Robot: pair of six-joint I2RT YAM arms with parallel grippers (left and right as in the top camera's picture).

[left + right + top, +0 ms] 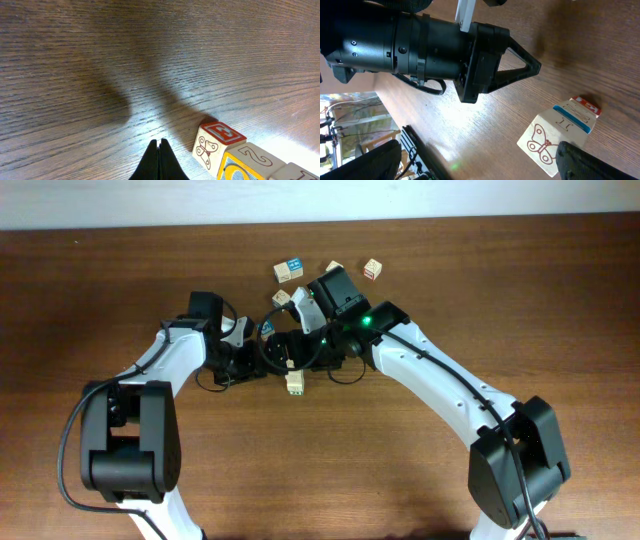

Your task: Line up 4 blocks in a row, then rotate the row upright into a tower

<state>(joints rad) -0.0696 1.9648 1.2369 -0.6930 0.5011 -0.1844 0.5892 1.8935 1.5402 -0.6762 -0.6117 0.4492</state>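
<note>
Pressed shut on nothing, the left gripper (159, 160) hangs low over the dark, streaky wood-grain table (75, 60). Its tips are near a red-topped butterfly block (212, 144), which is the bottom of a stack, under a yellow-marked block (242, 167). Spread wide and empty, the right gripper (477, 150) has one finger (595, 162) just beside a different butterfly block atop the stack, at the middle of the table between the two arms. Past the table's edge the right wrist view catches a bright, cluttered room (350, 115), blurred, and from overhead a pale wall (300, 200) borders the table's far side.
</note>
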